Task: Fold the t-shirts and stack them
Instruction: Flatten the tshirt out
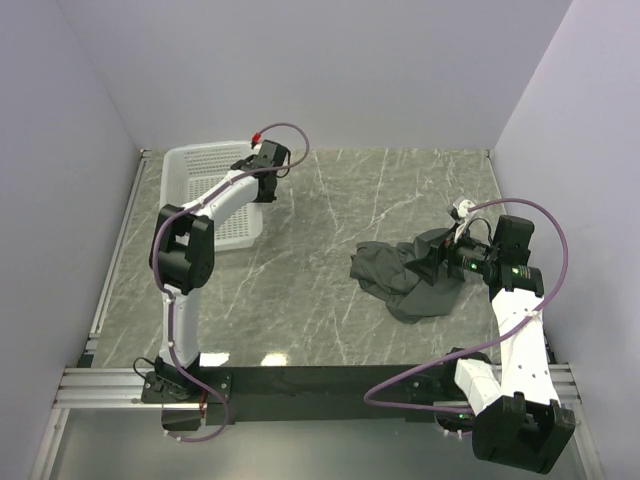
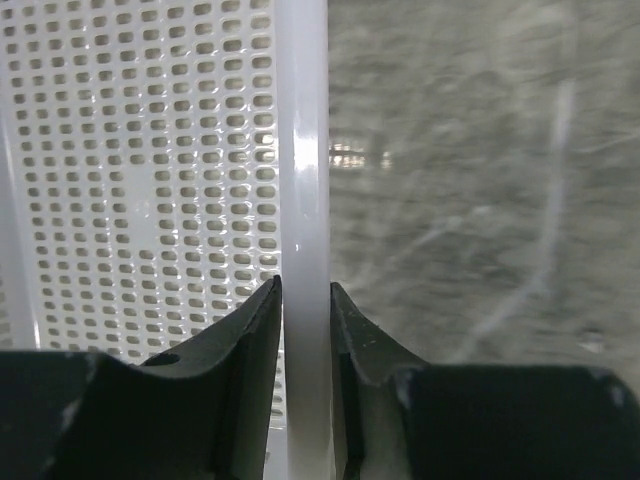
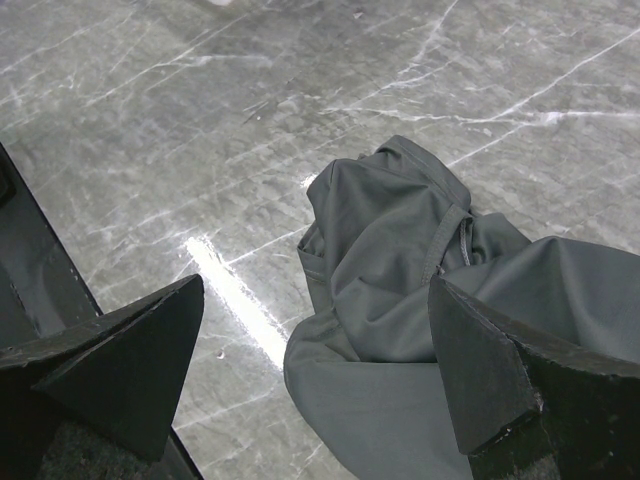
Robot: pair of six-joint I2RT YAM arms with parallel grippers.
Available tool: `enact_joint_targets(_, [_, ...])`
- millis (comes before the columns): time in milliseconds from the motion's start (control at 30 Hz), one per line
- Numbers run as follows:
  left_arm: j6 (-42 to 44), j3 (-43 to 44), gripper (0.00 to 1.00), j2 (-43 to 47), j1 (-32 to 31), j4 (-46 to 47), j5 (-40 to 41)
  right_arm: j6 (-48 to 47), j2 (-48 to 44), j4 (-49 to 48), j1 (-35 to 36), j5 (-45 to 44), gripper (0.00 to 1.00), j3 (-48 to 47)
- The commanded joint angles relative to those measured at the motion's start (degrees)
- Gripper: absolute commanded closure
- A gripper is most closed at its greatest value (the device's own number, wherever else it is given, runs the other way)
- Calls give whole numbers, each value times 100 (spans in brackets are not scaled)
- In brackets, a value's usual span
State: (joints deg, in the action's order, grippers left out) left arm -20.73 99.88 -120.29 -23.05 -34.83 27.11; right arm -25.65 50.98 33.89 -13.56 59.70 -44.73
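Lying crumpled on the counter (image 1: 320, 220) at about 3 o'clock in the top view: shirt (image 1: 405, 282), a single dark grey heap, well apart from the basket (image 1: 200, 165) up at 10 o'clock. Not flat anywhere. Bunched into deep folds, with a seamed band curling across the top in the right wrist view (image 3: 400, 250). Cannot tell collar from sleeve. Soft and limp by the look, so likely to sag and drag rather than hold a shape.

Hovering over the heap's 3 o'clock side: right claw (image 1: 442, 262), spread wide (image 3: 316, 290) with nothing gripped. Cannot tell whether either finger touches the cloth.

Risks, as judged from here:
- Pinching several layers at once, given the heaped folds, and so lifting a lump instead of one edge.
- Missing a corner altogether, with no hem or sleeve laid out plainly.
- Dragging the heap toward the counter's 3 o'clock edge, which is near.

Farther out: left claw (image 1: 258, 163), clamped together on the basket's white rim (image 2: 300, 150), as seen in the left wrist view (image 2: 305, 290). Could tip or slide the light mesh basket with any sideways pull. Also leaves only one arm free for spreading the shirt, hence slow, lopsided flattening.
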Motion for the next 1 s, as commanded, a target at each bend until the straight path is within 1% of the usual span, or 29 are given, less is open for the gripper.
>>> enact_joint_targets(0, [648,-222,70,58,273,107,628,-98,-1,-40,-50,182,1,-176])
enact_joint_targets(67, [807,-371,69,111,423,222,646,-98,0,-31,-50,208,1,-176])
enact_joint_targets(100, [825,-381,68,189,624,274,568,-98,0,-31,-50,226,1,-176])
enact_joint_targets(133, [877,-398,67,216,722,301,367,-89,8,-23,-50,226,1,-168])
enact_joint_targets(167, [921,-433,66,260,801,327,330,-98,0,-31,-50,252,1,-176])
enact_joint_targets(300, [983,-399,58,339,1188,450,75,-98,8,-23,-50,287,1,-176])
enact_joint_targets(333, [983,-390,51,348,1223,468,49,-89,17,-14,-50,279,1,-176])
enact_joint_targets(400, [966,-355,43,348,1303,451,48,-98,17,-5,-50,288,1,-168])
enact_joint_targets(433, [922,-303,35,348,1329,425,48,-116,8,-5,-50,288,1,-168])
enact_joint_targets(533, [843,-284,25,515,1338,407,22,-151,8,4,-50,235,1,-168])
enact_joint_targets(567, [817,-276,24,594,1321,407,-48,-168,26,12,-50,209,1,-159])
enact_joint_targets(633, [781,-302,20,927,1268,442,-66,-203,35,21,-50,104,1,-150])
enact_joint_targets(767, [825,-564,12,1770,865,617,-57,-335,140,21,-50,-212,1,-133])
enact_joint_targets(800, [816,-661,11,2181,803,670,-161,-344,175,-5,-50,-344,1,-141])
enact_joint_targets(867, [746,-1048,9,2640,627,810,-355,-344,350,-93,-41,-703,2,-167])
enact_joint_targets(900, [720,-1214,8,3103,591,881,-669,-370,438,-67,-15,-801,2,-220])
enact_joint_targets(967, [641,-1943,6,3624,556,1126,-1188,-641,771,222,46,-1038,2,-466])
